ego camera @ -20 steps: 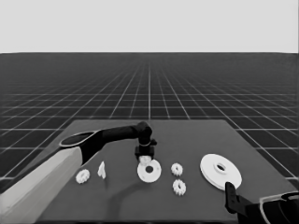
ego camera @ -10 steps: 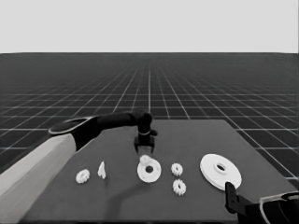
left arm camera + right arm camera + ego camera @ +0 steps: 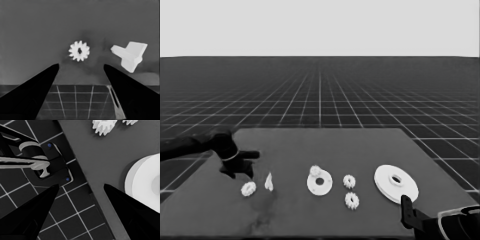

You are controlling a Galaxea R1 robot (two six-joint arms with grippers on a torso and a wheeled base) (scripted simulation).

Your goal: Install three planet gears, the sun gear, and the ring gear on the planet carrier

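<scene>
The left hand point(image 3: 242, 165) hung over the left end of the tabletop point(image 3: 325, 142), its fingers spread wide and holding nothing. Just ahead of the fingertips, in the left wrist view, a planet gear point(image 3: 79, 51) lay flat on the dark surface, clear of both fingers and roughly centred on the gap between them. Beside that gear, near but apart from it, lay the thin white piece point(image 3: 130, 58).

Toward the middle of the tabletop sat the smaller round part point(image 3: 319, 182), with one gear point(image 3: 315, 171) resting on its far left rim. Two more gears lay to its right, one point(image 3: 349, 181) farther back and one point(image 3: 351, 200) nearer the front edge. The larger round part point(image 3: 396, 183) lay well to the right, away from the left hand.

The right hand point(image 3: 81, 188) waited at the tabletop's near right corner, fingers wide apart and empty, with the larger round part close by.
</scene>
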